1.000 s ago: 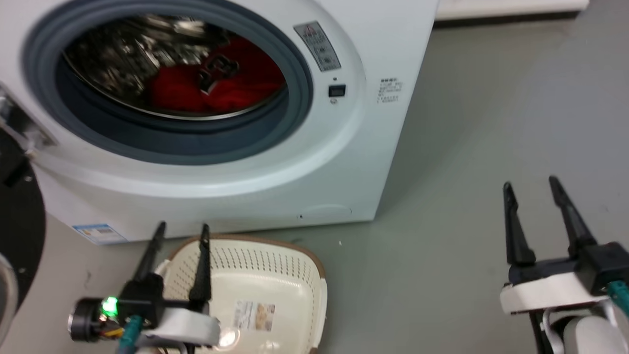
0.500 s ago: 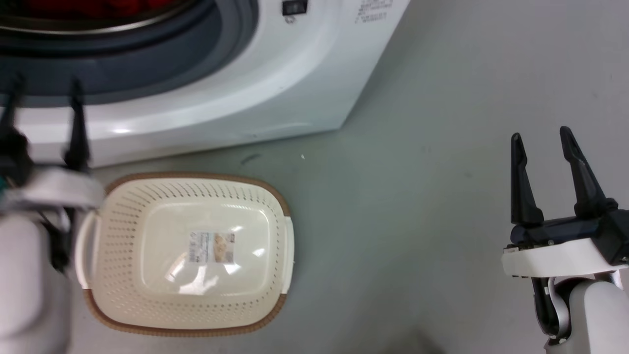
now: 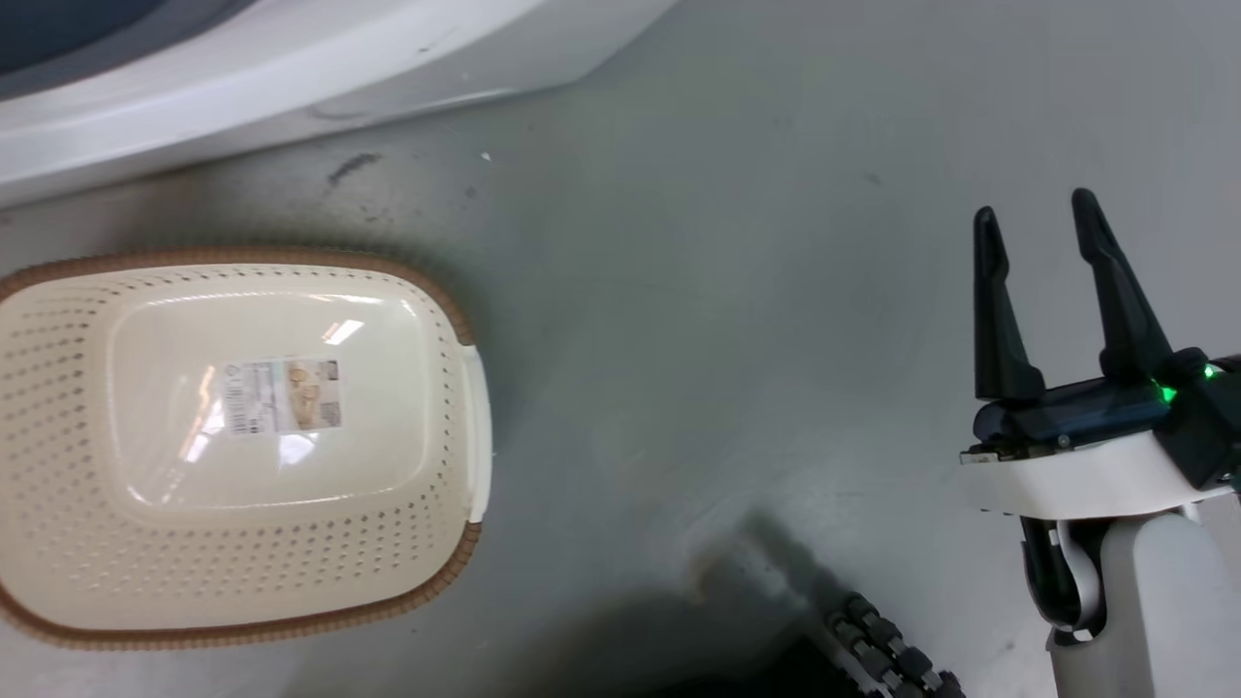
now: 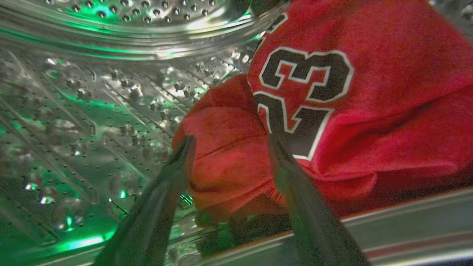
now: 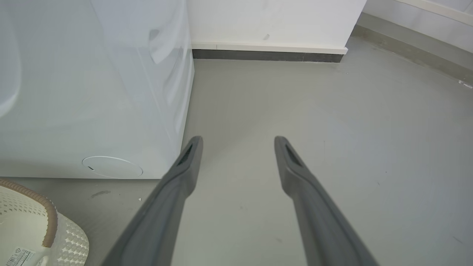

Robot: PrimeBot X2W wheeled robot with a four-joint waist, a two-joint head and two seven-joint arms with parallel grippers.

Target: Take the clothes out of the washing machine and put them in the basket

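Red clothes [image 4: 369, 74] heaped in the drum [image 4: 92, 111] of the washing machine [image 3: 291, 58], left jaws spread wide right by them, right jaws spread over the grey floor [image 3: 727, 291], basket [image 3: 223, 257] on the floor near the machine's front

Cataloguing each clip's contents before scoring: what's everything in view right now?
washing machine: one, white, behind the basket
drum: one, perforated steel, inside the machine
jersey: one, red with black 23, in the drum
red cloth: one fold, plain red, against the jersey
basket: one, cream with brown rim, on the floor
label: one, pale, on the basket's bottom
floor: one, grey, under basket and machine
skirting: one, dark, along the wall's foot
ribbed object: one, black, head view's bottom edge
left pincer: one, dark, open astride the red cloth
right pincer: one, dark, open above the floor
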